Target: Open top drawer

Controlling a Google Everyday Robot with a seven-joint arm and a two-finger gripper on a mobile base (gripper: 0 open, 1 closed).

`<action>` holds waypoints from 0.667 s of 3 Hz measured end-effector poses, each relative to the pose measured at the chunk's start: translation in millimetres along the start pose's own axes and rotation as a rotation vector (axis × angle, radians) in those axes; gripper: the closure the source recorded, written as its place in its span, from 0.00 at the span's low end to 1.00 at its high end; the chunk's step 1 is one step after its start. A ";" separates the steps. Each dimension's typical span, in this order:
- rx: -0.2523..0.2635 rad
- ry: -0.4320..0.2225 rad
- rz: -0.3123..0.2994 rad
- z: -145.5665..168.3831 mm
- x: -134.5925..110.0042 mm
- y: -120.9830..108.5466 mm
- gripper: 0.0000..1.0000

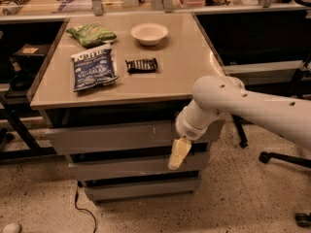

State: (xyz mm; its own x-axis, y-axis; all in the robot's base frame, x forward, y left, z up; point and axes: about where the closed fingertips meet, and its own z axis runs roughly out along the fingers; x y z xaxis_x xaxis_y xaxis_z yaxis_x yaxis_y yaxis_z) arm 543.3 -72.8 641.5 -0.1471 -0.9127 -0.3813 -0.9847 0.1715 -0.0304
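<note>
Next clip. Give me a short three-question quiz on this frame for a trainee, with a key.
1. True or false: the gripper rests on the cabinet top beside the bowl.
2. Which item lies directly right of the blue bag? A) bowl B) dark packet C) green bag
3. How many drawer fronts show below the cabinet top?

Key:
1. False. The gripper hangs in front of the drawers at the right, its tip just below the top drawer.
2. B
3. Three
</note>
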 end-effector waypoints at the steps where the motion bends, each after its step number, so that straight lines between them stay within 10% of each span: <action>1: 0.000 0.000 0.000 -0.8 -0.3 0.2 0.00; 2: -0.015 -0.001 0.014 -6.4 2.1 10.7 0.00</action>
State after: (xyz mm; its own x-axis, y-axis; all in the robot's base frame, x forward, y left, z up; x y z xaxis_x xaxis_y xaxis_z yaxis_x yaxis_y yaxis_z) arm 531.9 -75.3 646.2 -0.1612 -0.9098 -0.3825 -0.9838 0.1788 -0.0107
